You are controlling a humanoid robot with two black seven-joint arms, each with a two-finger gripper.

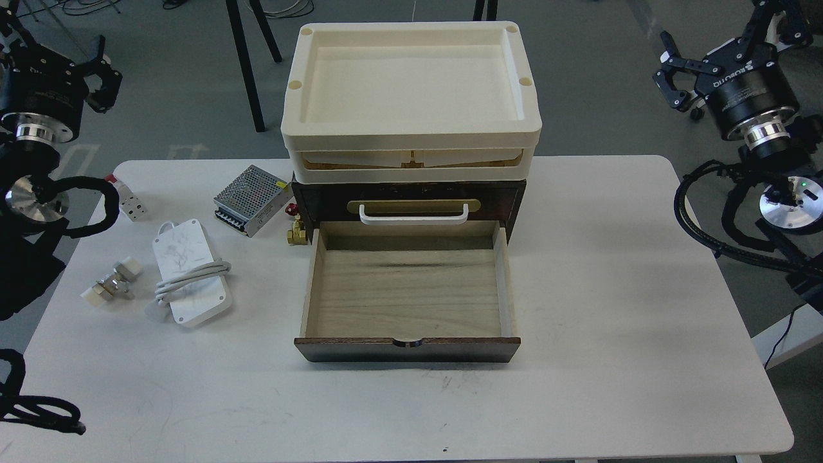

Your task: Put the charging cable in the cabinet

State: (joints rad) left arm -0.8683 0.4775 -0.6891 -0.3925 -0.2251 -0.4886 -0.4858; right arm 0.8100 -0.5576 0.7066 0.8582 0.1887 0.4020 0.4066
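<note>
White charging cable (191, 271) on table (611, 289) | cabinet (411, 212) drawer (407, 292) out | left gripper (96, 71), right gripper (672, 80) jaws spread

Power brick lying left of the open-drawered cabinet

The flat white rounded-rectangular charging cable brick (191, 272), cord looped round its middle, lies flat on the table, left of the dark brown wooden cabinet (409, 202), whose pale-wood drawer (407, 292) is pulled out toward the near side.
</note>
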